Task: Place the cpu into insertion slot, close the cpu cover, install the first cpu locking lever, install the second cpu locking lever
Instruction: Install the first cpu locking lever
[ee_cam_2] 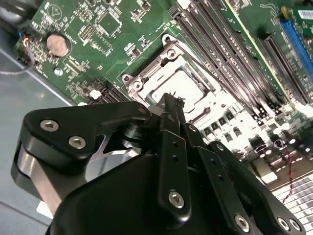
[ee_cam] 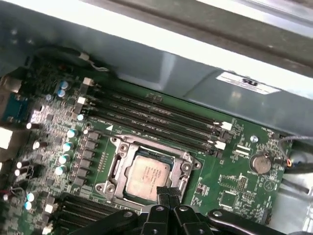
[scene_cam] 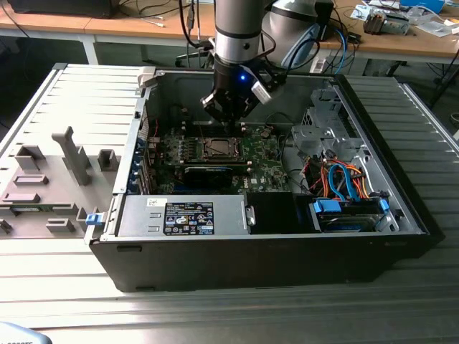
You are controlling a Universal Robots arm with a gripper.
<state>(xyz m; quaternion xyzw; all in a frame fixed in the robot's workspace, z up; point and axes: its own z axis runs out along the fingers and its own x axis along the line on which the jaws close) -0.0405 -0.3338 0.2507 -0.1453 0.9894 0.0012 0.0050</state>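
The arm (scene_cam: pixel 237 29) reached straight down into the open computer case (scene_cam: pixel 287 251), which lay on the ribbed metal bench (scene_cam: pixel 64 287). The claw (scene_cam: pixel 228 115) hung just above the insertion slot (scene_cam: pixel 216 147), with its black fingertips (ee_cam: pixel 167 192) pressed together and holding nothing. The green circuit board (ee_cam: pixel 234 186) lay flat on the case floor. One square insertion slot (ee_cam: pixel 146 171) with a silver rim sat near the board's centre. The cpu (ee_cam: pixel 145 174), one flat chip with a dull silver-grey top, was seated inside the slot. The cpu cover (ee_cam_2: pixel 178 83), a thin silver frame, lay closed around the chip. One round coin cell (ee_cam: pixel 260 163) sat near the slot.
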